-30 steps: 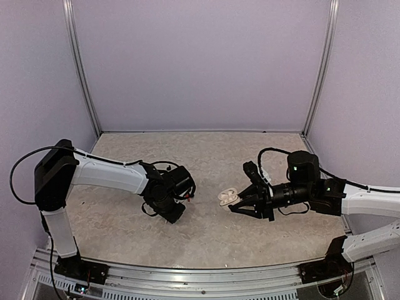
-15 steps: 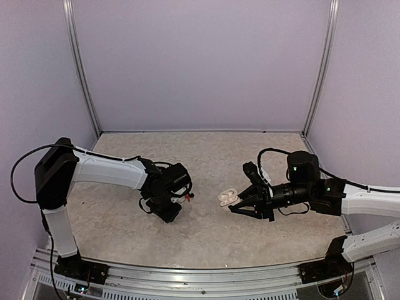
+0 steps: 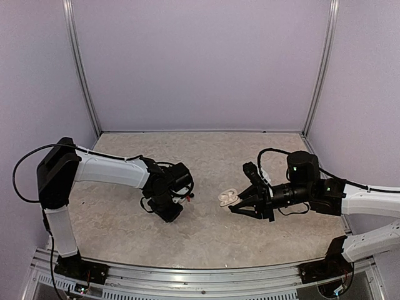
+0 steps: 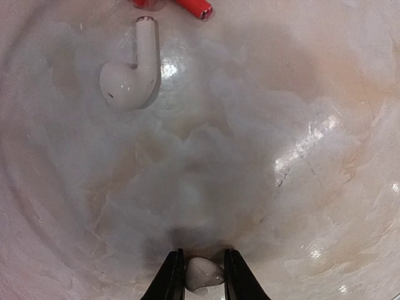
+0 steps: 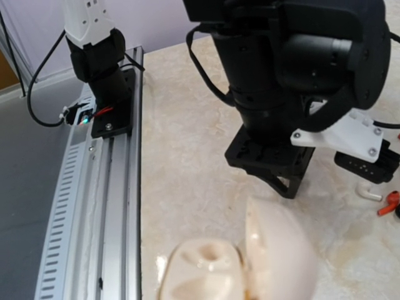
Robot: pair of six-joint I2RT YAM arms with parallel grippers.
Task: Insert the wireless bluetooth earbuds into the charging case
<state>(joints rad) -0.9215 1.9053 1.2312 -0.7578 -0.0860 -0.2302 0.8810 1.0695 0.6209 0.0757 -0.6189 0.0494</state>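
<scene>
In the left wrist view my left gripper is closing on a small white earbud, just above the table. Another white earbud lies ahead of it, and a red earbud lies at the top edge. In the top view the left gripper points down at centre left. My right gripper holds the cream-white charging case, lid open. The case fills the bottom of the right wrist view with an empty socket showing; the fingers are hidden there. A black earbud shows beside the red one.
The right wrist view shows the left gripper's black body, the loose white earbud and the red one at the right edge. The aluminium rail and the left arm's base line the near table edge.
My left gripper has shifted a little to the left and back, now closing on the white earbud. The right arm and the case have not moved.
</scene>
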